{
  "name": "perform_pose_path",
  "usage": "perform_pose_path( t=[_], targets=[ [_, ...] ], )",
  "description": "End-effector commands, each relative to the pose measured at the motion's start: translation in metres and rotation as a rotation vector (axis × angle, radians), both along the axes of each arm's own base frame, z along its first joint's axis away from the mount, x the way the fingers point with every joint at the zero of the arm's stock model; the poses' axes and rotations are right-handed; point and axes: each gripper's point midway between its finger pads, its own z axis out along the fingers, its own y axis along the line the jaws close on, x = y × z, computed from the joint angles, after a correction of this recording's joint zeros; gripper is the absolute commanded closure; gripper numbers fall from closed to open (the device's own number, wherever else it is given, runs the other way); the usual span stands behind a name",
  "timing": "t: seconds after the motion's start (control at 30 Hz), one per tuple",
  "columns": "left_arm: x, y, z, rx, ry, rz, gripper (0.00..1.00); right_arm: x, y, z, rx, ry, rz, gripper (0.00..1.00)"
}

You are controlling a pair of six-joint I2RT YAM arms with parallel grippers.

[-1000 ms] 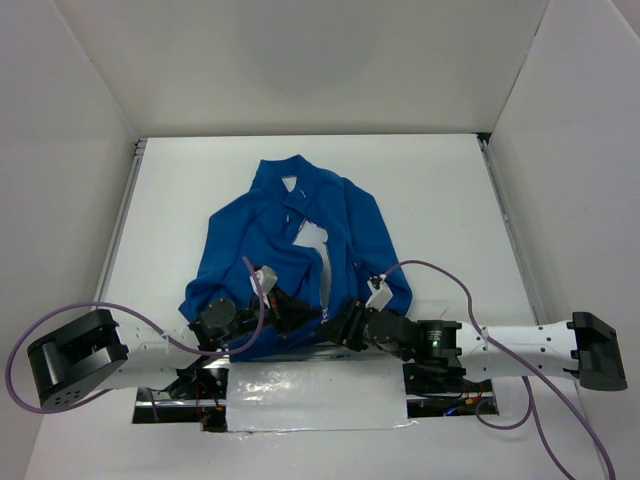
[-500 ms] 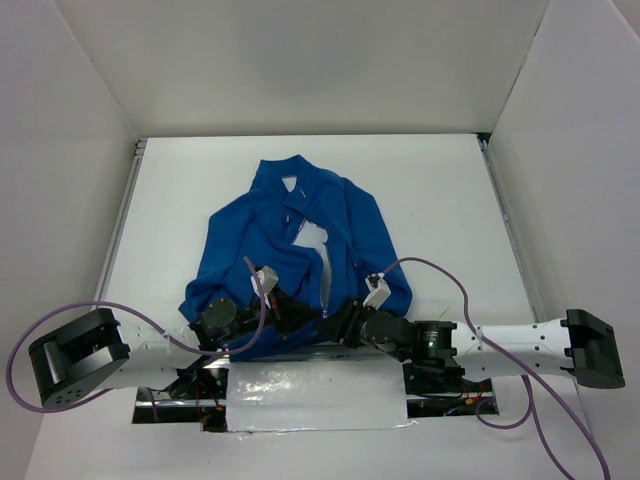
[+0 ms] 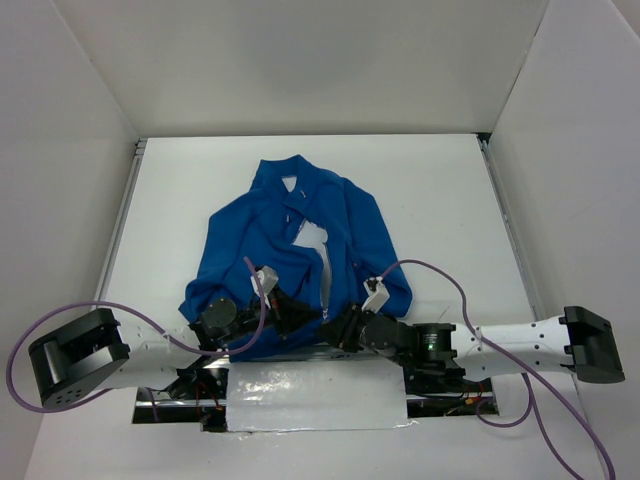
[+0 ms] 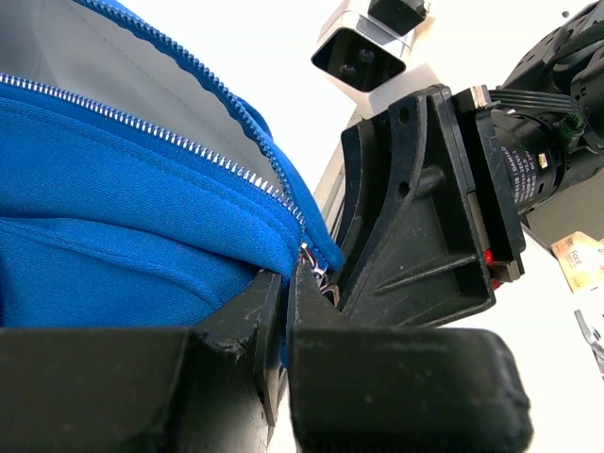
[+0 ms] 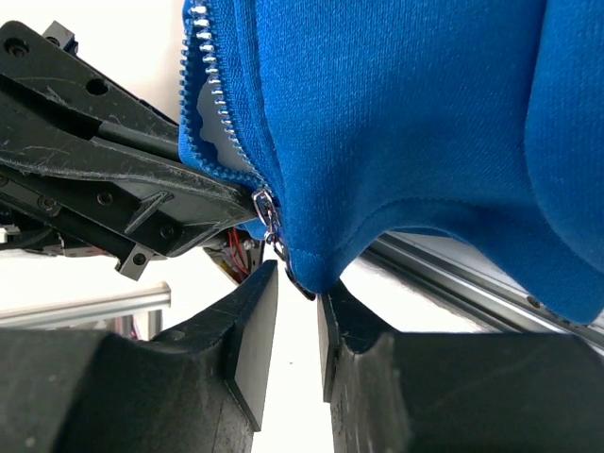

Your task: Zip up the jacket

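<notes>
Blue jacket (image 3: 300,240) on tabletop (image 3: 450,200), hem nearest.
Pinched at hem by closed left pincer (image 4: 288,283); straddled by narrowly parted right pincer (image 5: 300,283).

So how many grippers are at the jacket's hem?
2. The left gripper is shut on the jacket hem by the zipper; the right gripper straddles the hem corner, open.

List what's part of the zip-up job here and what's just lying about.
Job: jacket, zipper, left gripper, right gripper.
Lying about: silver sheet, metal rail, table.
</notes>
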Motion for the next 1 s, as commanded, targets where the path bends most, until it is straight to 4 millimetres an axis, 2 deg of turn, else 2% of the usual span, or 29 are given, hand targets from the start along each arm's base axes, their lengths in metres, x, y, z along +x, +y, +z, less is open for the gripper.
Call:
perform_pose_path(
  t=[0.0,0.37,0.4,0.57,0.87,0.97],
  targets=[
    [0.001,-0.004,0.036,-0.103,-0.087,-0.009,1.00,0.003,0.002,0.013,0.050,-0.001,-0.037,0.70],
    [0.001,-0.004,0.035,-0.102,-0.086,-0.009,1.00,0.006,-0.007,0.007,0.021,0.026,-0.093,0.86],
    [0.000,-0.005,0.035,-0.100,-0.085,-0.013,1.00,0.007,-0.008,0.006,0.019,0.026,-0.094,0.91],
    [0.001,-0.005,0.034,-0.100,-0.085,-0.012,1.00,0.006,-0.009,0.009,0.025,0.044,-0.100,1.00],
    [0.000,-0.007,0.036,-0.103,-0.088,-0.026,1.00,0.007,-0.009,0.025,0.070,0.017,-0.094,1.00],
    [-0.002,-0.008,0.033,-0.098,-0.085,-0.032,1.00,0.009,-0.007,0.041,0.115,-0.012,-0.091,1.00]
  ],
)
